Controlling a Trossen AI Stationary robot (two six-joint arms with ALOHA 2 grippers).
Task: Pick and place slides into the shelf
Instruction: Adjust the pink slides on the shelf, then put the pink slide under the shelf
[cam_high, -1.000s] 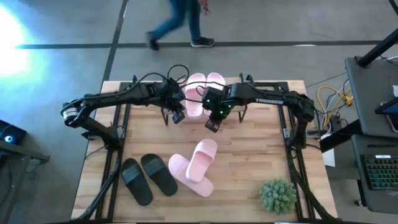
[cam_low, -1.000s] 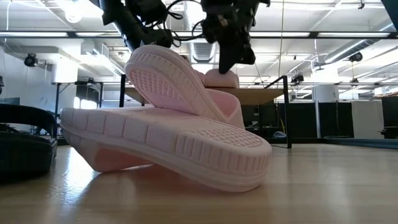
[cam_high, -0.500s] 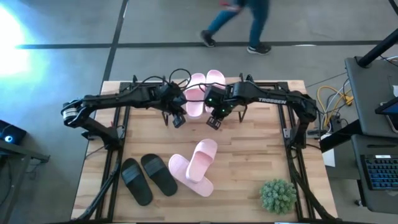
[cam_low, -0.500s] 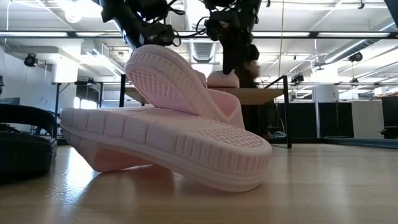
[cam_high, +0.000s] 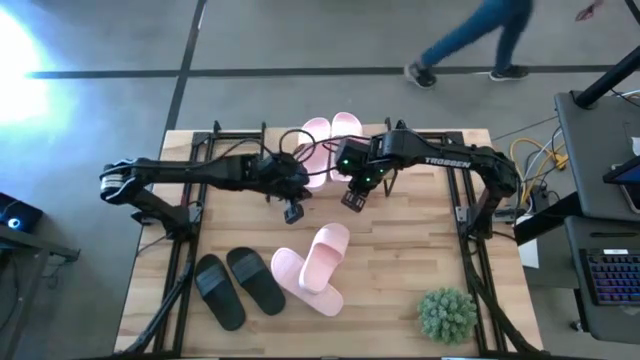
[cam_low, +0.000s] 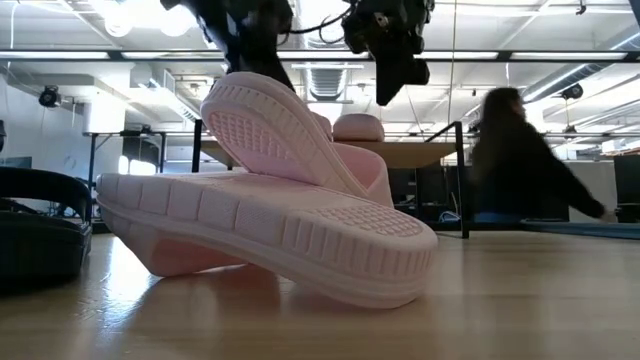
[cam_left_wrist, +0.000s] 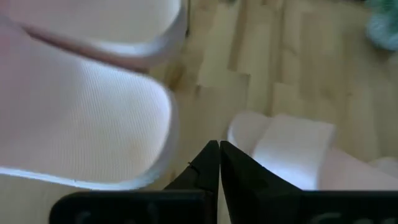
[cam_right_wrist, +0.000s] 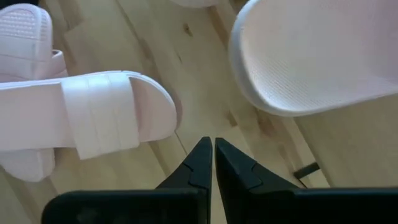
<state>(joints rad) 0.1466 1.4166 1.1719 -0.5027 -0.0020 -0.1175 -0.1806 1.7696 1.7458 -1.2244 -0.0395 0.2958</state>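
Two light pink slides (cam_high: 330, 140) lie side by side on the shelf (cam_low: 430, 153) at the table's far edge. Two more pink slides (cam_high: 315, 265) sit mid-table, one leaning across the other (cam_low: 270, 235). Two black slides (cam_high: 238, 287) lie side by side near the left front. My left gripper (cam_high: 293, 212) hangs shut above the table just in front of the shelf (cam_left_wrist: 219, 155). My right gripper (cam_high: 352, 200), also shut (cam_right_wrist: 208, 152), hovers a little to its right. Both are above and beyond the stacked pink pair and touch nothing.
A green plant ball (cam_high: 446, 315) stands at the table's near right corner. Bare wood (cam_high: 420, 235) lies between the shelf and the plant ball. A person (cam_low: 520, 160) walks beyond the far edge. Black frame rails run along both table sides.
My left gripper has moved from beside the shelf toward the near edge and slightly right, closer to the stacked pink pair. My right gripper has shifted a little to the right. The slides have stayed in place. The person behind the table has walked to the right.
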